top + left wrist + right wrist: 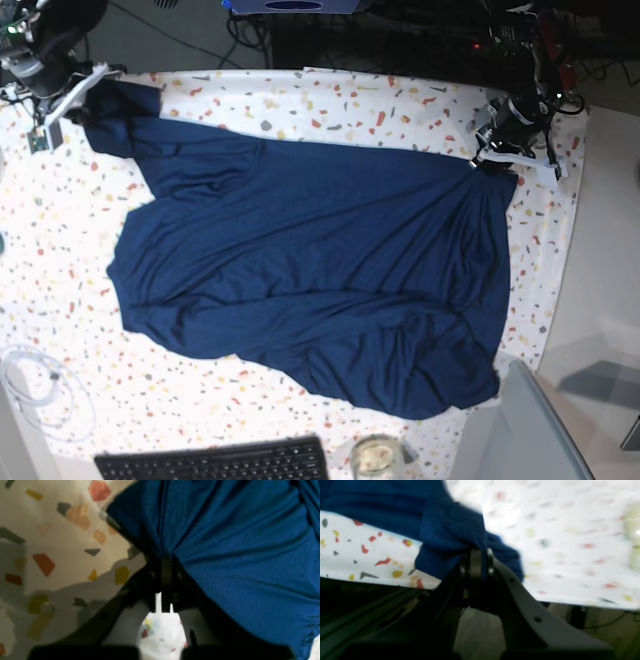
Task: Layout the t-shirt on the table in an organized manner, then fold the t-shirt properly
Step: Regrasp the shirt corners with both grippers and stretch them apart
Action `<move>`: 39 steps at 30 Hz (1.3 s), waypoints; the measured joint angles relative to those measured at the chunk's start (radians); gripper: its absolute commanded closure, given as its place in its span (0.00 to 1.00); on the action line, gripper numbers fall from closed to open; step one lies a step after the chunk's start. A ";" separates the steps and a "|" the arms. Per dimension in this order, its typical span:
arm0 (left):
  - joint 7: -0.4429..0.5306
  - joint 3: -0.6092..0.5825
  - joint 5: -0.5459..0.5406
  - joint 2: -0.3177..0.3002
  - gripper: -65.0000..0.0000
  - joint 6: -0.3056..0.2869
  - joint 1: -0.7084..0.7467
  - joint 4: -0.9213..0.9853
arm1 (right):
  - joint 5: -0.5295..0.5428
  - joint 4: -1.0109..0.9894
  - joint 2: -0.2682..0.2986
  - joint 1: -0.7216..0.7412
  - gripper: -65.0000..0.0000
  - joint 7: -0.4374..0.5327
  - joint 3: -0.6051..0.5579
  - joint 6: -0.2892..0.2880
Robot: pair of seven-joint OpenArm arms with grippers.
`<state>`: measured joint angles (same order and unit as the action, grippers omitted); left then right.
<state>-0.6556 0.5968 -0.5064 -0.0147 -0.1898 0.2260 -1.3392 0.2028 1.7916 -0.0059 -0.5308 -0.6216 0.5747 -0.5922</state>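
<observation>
table [300, 100]: speckled white cloth, dark cables behind | t-shirt [320, 270] spread wrinkled | keyboard [215, 462], white cord [40, 390] near edge | left claw [165, 560], right claw [476, 555] each clenched on t-shirt

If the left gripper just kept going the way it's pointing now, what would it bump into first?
The left gripper is already shut on the t-shirt, so more of that blue fabric lies directly ahead. Behind it is probably the table, though depth is hard to judge.
</observation>
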 measured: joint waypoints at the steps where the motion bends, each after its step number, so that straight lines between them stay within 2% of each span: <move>1: 0.017 -0.011 0.005 -0.001 1.00 0.004 0.006 -0.002 | -0.004 -0.010 0.001 0.009 1.00 0.003 -0.001 0.005; 4: 0.074 -0.044 0.008 0.002 1.00 0.007 0.036 -0.015 | -0.004 -0.006 0.003 0.016 0.98 -0.035 -0.016 0.008; 5: 0.083 -0.051 0.008 0.004 1.00 0.007 0.046 -0.022 | -0.006 0.003 0.003 0.013 0.92 -0.075 -0.026 0.007; 6: 0.086 -0.053 0.008 0.006 0.94 0.007 0.051 -0.026 | -0.003 0.013 0.000 0.008 0.85 -0.086 -0.032 0.007; 10: 0.068 -0.050 0.003 0.012 0.46 0.000 0.058 -0.057 | -0.006 0.117 0.003 -0.006 0.50 -0.080 -0.027 0.008; 12: 0.063 -0.050 0.005 0.011 0.31 0.002 0.064 -0.079 | -0.001 0.159 0.005 -0.009 0.42 -0.079 -0.028 0.008; 13: 0.060 -0.050 0.009 0.011 0.27 0.005 0.072 -0.093 | -0.003 0.166 0.006 -0.008 0.41 -0.078 -0.034 0.008; 16: 0.035 -0.019 0.029 0.012 0.25 0.025 0.091 -0.135 | -0.006 0.150 0.011 0.048 0.40 -0.102 -0.071 0.007; 19: 0.036 0.061 0.030 0.019 0.25 0.026 0.105 -0.183 | -0.001 0.064 0.062 0.134 0.40 -0.077 -0.153 0.008; 22: 0.037 0.155 0.027 0.031 0.25 0.018 0.101 -0.230 | 0.002 -0.069 0.089 0.198 0.41 -0.082 -0.229 0.005; 28: 0.037 0.270 0.027 0.026 0.25 0.018 0.114 -0.242 | 0.000 -0.278 0.108 0.302 0.41 -0.079 -0.267 0.008; 32: 0.038 0.282 0.027 0.027 0.25 0.018 0.114 -0.229 | -0.012 -0.354 0.128 0.335 0.41 -0.079 -0.309 0.008; 35: 0.037 0.274 0.027 0.030 0.25 0.010 0.119 -0.218 | -0.010 -0.405 0.123 0.362 0.41 -0.070 -0.376 0.012; 39: 0.038 0.275 0.027 0.031 0.25 0.011 0.125 -0.214 | 0.010 -0.454 0.120 0.394 0.42 -0.054 -0.401 0.011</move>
<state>-0.6174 0.8719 -0.4789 0.0158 -0.1787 0.3511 -1.5532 0.2127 1.3380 0.1139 -0.1364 -0.6758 0.1741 -0.5812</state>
